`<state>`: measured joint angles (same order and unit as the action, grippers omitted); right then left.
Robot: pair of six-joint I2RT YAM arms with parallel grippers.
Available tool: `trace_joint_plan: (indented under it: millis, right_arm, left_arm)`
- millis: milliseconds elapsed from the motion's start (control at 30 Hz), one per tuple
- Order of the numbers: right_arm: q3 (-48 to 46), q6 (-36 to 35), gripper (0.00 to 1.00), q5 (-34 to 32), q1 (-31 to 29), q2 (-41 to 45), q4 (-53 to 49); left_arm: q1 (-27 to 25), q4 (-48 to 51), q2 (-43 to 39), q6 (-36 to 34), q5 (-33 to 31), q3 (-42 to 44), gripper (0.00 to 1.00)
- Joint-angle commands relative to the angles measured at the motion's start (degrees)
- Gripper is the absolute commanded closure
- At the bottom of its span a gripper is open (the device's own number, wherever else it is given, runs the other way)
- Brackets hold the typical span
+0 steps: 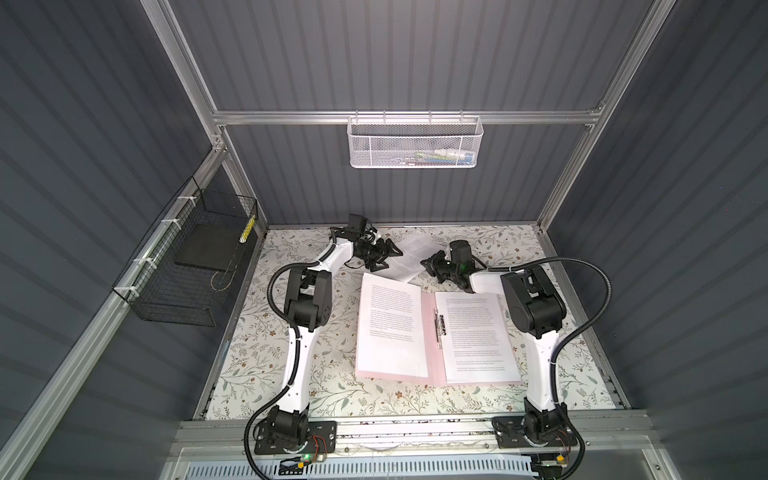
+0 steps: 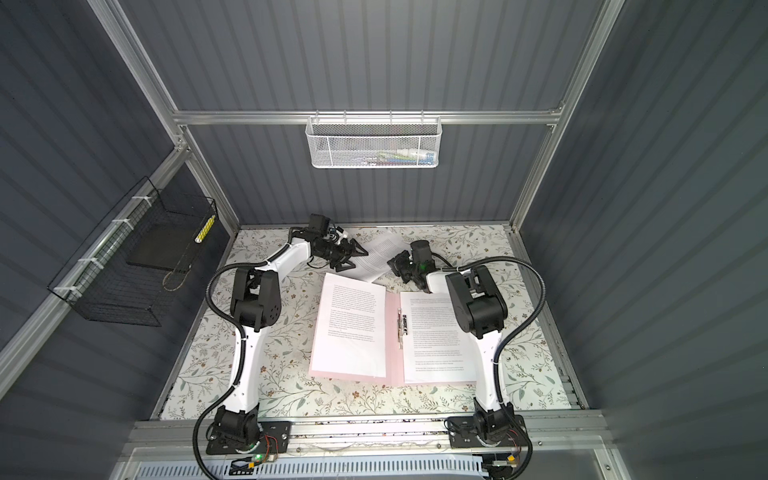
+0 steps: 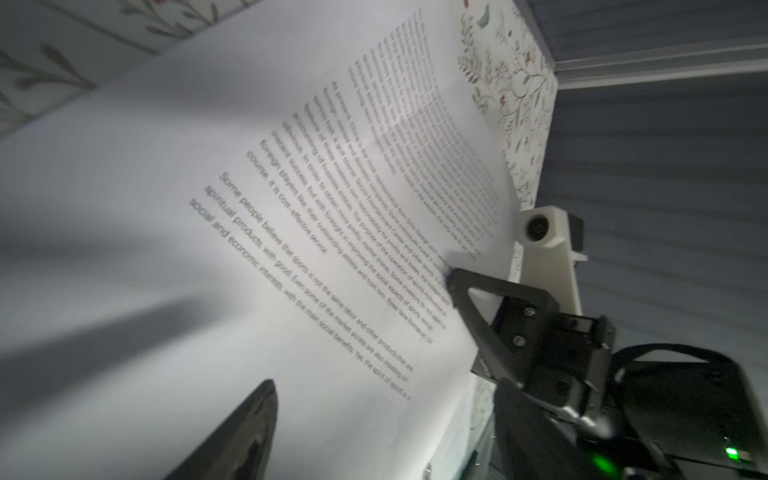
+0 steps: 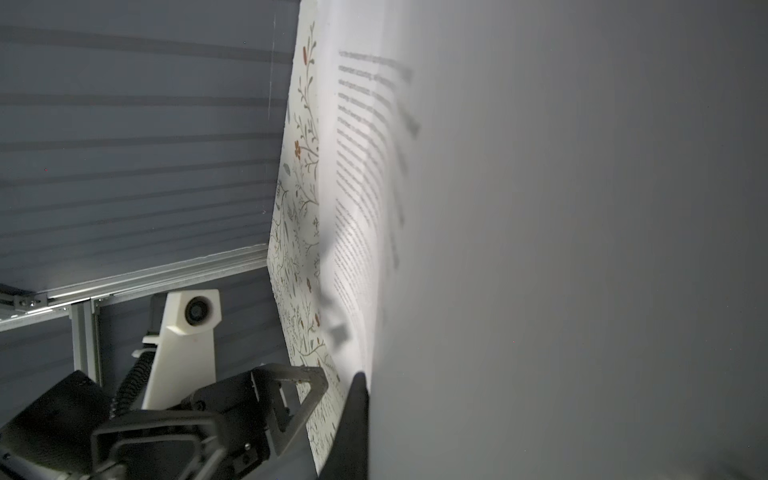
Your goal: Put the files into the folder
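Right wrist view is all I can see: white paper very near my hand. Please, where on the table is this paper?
Observer: The loose sheet is at the far side of the table, beyond the open folder.
Operator: Are files already inside the folder?
Observer: Yes: a left sheet and a right sheet, one on each half.
Operator: Is the clip covered?
Observer: No, the metal clip shows bare along the spine, between those two sheets.
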<state>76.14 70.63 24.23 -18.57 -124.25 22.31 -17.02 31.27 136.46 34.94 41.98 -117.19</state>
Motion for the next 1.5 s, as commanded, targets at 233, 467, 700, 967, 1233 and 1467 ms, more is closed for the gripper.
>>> trace_joint_plan:
  millis: [233, 467, 700, 967, 1233, 1467]
  right_arm:
    - [7.25, -33.21, 1.00, 6.37, 6.24, 20.21, -36.92]
    - [9.00, -44.86, 1.00, 11.21, 8.20, 32.64, -58.25]
    - [5.76, -56.26, 1.00, 14.99, 7.70, 39.82, -77.08]
    - [0.54, -68.11, 1.00, -2.40, 9.78, 34.19, -86.96]
    - [-5.62, -75.06, 1.00, -17.78, 10.83, 29.11, -77.46]
    - [-6.77, -78.36, 1.00, -17.83, 12.83, 26.20, -73.20]
  left_arm:
    - [1.01, -1.07, -38.20, -6.63, -11.74, 25.90, 0.00]
    - [1.02, 4.86, -58.67, -12.43, -27.18, 50.79, 0.00]
    - [1.04, 5.86, -70.10, -15.41, -30.85, 62.66, 0.00]
    - [0.89, 11.08, -71.18, -19.64, -29.33, 58.62, 0.00]
    - [-2.66, 7.69, -75.81, -20.39, -27.98, 61.93, 0.00]
    - [-4.60, 7.67, -76.87, -20.78, -27.85, 62.00, 0.00]
